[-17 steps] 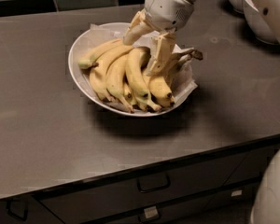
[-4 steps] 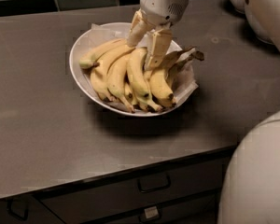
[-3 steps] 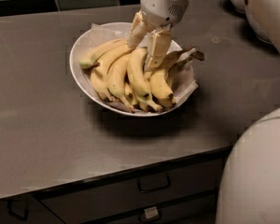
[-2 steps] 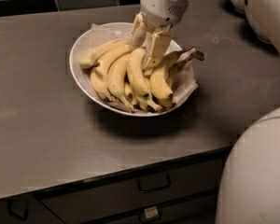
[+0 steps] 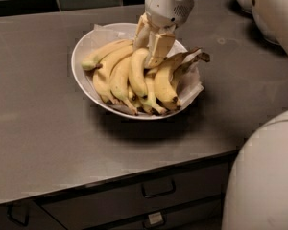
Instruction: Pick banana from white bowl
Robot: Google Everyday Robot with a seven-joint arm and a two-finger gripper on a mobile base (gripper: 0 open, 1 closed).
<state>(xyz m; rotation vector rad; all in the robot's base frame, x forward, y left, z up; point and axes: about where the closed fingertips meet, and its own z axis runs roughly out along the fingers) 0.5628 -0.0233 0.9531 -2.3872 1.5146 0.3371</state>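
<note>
While the grasp step is in hand, the gripper (image 5: 150, 43) stands low over the white bowl (image 5: 79, 63), toward its 1 o'clock rim. Its jaws are narrow and seemingly closed on the upper end of the banana (image 5: 137, 73), which lies mid-heap in the bowl, not yet lifted. The next move probably calls for a slow, straight lift, so that the neighbouring bananas (image 5: 165, 80) and paper lining (image 5: 194, 87) stay put.
</note>
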